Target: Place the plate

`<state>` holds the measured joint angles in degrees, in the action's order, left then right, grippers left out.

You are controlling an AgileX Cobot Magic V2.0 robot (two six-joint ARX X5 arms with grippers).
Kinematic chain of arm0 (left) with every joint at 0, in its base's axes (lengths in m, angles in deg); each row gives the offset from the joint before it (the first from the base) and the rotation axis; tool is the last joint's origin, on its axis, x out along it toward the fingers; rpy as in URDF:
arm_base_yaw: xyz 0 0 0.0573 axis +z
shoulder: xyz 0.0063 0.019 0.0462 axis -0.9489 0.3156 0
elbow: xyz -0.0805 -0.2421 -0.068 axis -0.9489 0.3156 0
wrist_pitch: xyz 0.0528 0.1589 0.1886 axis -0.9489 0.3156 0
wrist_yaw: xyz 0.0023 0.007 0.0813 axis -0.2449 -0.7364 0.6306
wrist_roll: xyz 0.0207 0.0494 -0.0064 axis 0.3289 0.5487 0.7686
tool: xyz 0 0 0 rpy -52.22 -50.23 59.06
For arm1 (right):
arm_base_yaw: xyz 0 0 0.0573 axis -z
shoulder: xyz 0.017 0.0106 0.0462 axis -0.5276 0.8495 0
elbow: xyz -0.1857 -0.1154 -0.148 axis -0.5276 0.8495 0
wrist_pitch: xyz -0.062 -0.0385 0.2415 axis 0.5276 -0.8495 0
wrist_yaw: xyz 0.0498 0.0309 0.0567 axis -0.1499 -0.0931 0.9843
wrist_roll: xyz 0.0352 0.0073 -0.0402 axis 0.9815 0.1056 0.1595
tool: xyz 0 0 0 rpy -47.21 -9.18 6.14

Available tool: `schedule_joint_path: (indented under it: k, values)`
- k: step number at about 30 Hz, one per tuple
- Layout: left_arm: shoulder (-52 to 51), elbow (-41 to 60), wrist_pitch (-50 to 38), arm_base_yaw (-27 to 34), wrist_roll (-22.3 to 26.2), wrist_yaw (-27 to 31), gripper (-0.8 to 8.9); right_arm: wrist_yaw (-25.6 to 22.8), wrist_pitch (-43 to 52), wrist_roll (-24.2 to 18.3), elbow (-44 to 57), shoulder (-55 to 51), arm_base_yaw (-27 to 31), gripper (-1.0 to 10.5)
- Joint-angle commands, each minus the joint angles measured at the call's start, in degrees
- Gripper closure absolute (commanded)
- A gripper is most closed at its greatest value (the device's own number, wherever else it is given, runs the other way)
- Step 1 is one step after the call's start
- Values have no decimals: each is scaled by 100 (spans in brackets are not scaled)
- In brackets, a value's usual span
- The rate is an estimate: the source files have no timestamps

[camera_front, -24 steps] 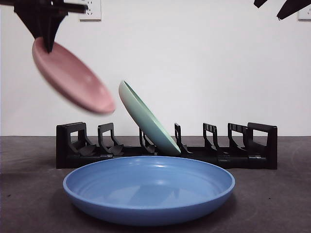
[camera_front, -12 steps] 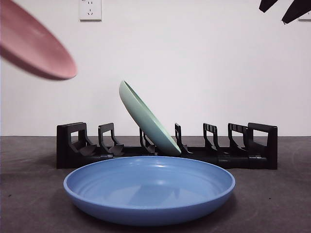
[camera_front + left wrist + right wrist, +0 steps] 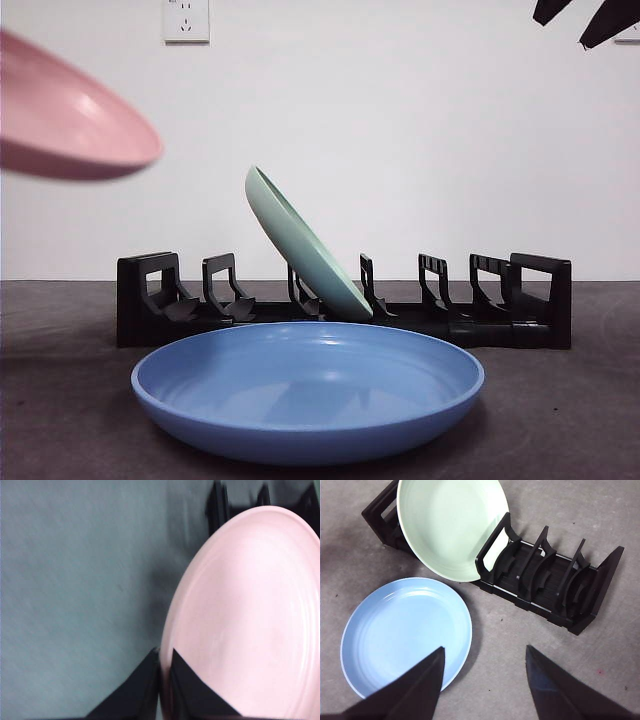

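Note:
A pink plate hangs in the air at the upper left of the front view, above the left end of the black dish rack. My left gripper is shut on the rim of that pink plate. A pale green plate leans in a middle slot of the rack. A blue plate lies flat on the table in front of the rack. My right gripper is open, high above the blue plate and the green plate.
The rack's left slots and right slots hold nothing. A wall socket sits on the white wall behind. The dark grey table extends around the blue plate.
The pink plate has swung to the left, away from the rack, and flattened out; it now hangs partly out of the front view. The right arm has stayed still.

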<state>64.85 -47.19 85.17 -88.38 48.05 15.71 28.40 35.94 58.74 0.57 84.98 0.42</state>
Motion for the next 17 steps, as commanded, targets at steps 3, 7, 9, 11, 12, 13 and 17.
schedule_joint_path:
  k: [3, 7, 9, 11, 12, 13, 17]
  values:
    - [-564, 911, -197, -24, -1034, -817, 799, -7, 31, -234, -109, 20, -26, 692]
    - [-922, 1674, -621, -46, -1757, -1617, 799, -7, 39, -341, -109, 20, -24, 691]
    - [-1036, 2002, -866, -81, -2153, -1818, 799, -7, 37, -363, -109, 20, -24, 692]
    - [-1058, 2223, -1008, -146, -2413, -1847, 799, -4, 39, -400, -109, 20, -24, 692]
    - [-1054, 2319, -1080, -195, -2494, -1847, 799, -4, 39, -435, -109, 20, -24, 692]
    - [-1027, 2400, -1172, -236, -2551, -1847, 799, -4, 39, -466, -109, 20, -24, 691]
    - [-798, 2586, -1663, -417, -2852, -1845, 798, -7, 72, -538, -109, 20, -24, 692]
